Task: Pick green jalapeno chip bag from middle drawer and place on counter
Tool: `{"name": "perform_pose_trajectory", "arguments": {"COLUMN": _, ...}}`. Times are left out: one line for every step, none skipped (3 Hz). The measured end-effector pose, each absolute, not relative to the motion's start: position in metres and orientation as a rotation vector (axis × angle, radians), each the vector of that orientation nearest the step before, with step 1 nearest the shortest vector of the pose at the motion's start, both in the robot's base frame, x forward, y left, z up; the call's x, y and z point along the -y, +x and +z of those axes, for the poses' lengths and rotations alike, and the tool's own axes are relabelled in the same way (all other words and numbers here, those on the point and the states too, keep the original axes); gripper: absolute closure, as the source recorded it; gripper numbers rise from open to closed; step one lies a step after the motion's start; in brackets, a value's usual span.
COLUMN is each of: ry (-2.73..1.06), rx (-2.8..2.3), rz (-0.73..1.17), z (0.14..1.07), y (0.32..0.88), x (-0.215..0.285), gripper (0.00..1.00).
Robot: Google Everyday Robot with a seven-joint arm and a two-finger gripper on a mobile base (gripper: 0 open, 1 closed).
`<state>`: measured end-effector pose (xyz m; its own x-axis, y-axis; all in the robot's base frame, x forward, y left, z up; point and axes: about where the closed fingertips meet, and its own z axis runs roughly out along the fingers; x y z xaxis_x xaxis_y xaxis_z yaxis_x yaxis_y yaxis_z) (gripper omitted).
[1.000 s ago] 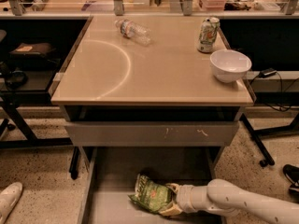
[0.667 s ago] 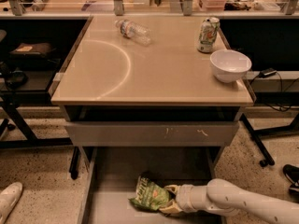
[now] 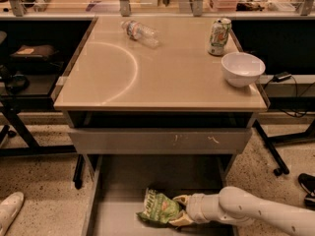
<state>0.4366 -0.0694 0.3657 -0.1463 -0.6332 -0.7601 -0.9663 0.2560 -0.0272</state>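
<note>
Cream hand (image 3: 178, 211) in the grey middle drawer (image 3: 129, 181) grips the light-green, white-lettered chip bag (image 3: 158, 208).

The bag (image 3: 158, 208), crumpled light green with white lettering, lies on the grey floor of the drawer (image 3: 123, 181), about midway across and toward the near end. The pincer (image 3: 178, 210) clasps its right edge, one finger on the far side and one on the near. The drawer stands pulled out, low beneath the glossy beige bench (image 3: 162, 77), which bears a faint white arc on its left half.
</note>
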Motion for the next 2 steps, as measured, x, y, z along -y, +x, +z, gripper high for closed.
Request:
{"name": "perform_pose_trajectory", "arguments": {"ry": -1.496, "rx": -1.825, "rz": 0.610, "z": 0.408, "y": 0.425, "x": 0.070, "gripper": 1.00}}
{"name": "perform_pose_trajectory", "arguments": {"ry": -1.558, "rx": -1.765, "rz": 0.531, "z": 0.472, "y": 0.414, "x": 0.072, "gripper": 1.00}}
